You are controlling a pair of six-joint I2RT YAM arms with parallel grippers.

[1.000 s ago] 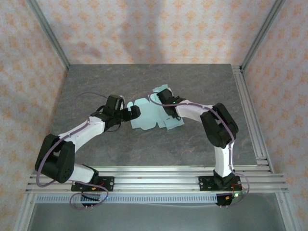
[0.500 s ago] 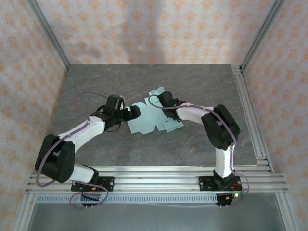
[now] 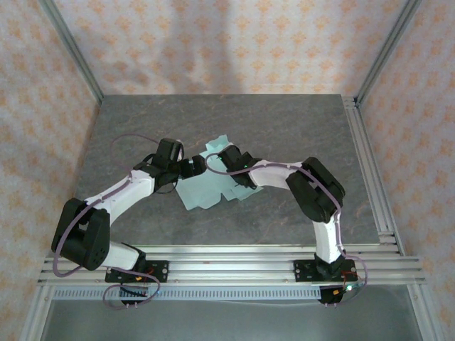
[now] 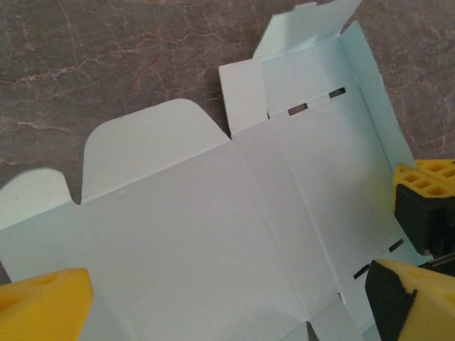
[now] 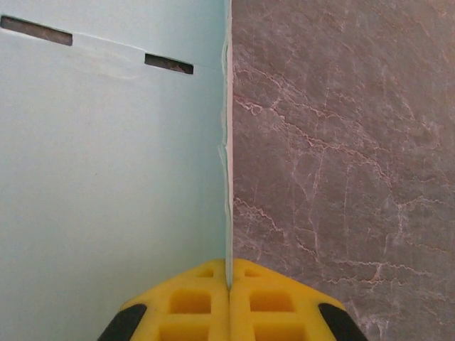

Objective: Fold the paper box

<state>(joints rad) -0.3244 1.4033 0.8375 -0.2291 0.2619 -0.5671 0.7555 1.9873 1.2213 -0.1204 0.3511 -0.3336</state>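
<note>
Unfolded paper box (image 3: 202, 188) lies diagonally

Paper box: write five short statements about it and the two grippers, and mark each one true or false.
1. The paper box is not folded shut; its panels and flaps are spread open. True.
2. The right gripper is open and clear of the card. False: it is shut, pinching an edge of the paper box between its fingertips.
3. The left gripper is open, with one fingertip on each side of the sheet. True.
4. The box rests on a plain white table. False: the table is dark grey with a marbled pattern.
5. Narrow slots are cut into the card. True.
</note>
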